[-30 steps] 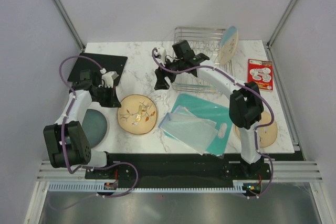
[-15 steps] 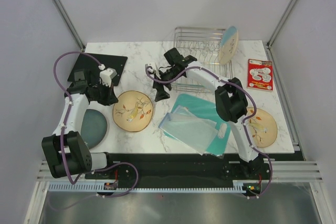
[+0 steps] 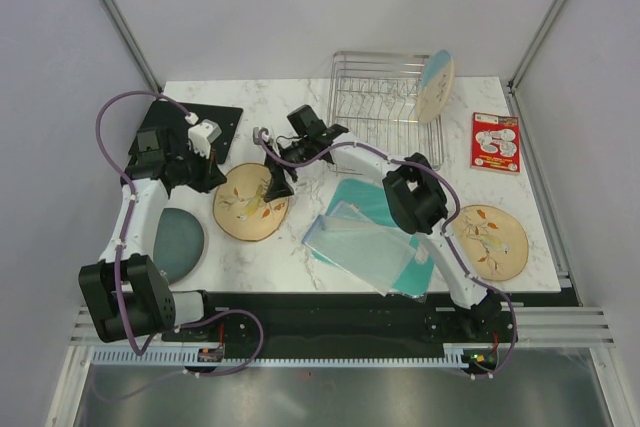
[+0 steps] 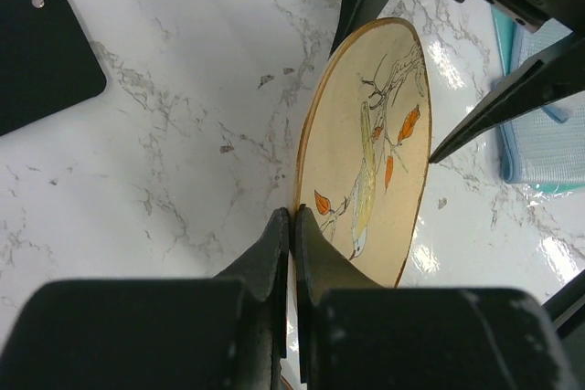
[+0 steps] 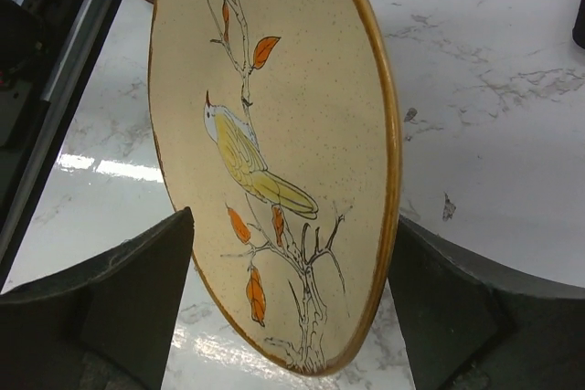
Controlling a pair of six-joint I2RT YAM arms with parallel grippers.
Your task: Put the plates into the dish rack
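A tan plate (image 3: 250, 203) with a bird and leaf sprig is tilted up off the marble, and my left gripper (image 3: 213, 180) is shut on its left rim (image 4: 294, 215). My right gripper (image 3: 275, 185) is open, one finger (image 5: 137, 299) on each side of the plate's (image 5: 274, 134) opposite edge, not touching it. The dish rack (image 3: 372, 115) stands at the back with a cream-and-blue plate (image 3: 435, 85) upright in its right end. A second tan plate (image 3: 487, 240) lies flat at the right. A dark grey-blue plate (image 3: 178, 242) lies at the left front.
A teal cutting board (image 3: 400, 215) with a clear mesh pouch (image 3: 355, 242) on it lies right of the held plate. A black mat (image 3: 185, 127) lies at the back left. A red-and-white card (image 3: 495, 142) lies at the right of the rack.
My right arm swung left from the rack front to the tan plate and now straddles its edge. The left gripper shifted the plate slightly left and back, still pinching its rim.
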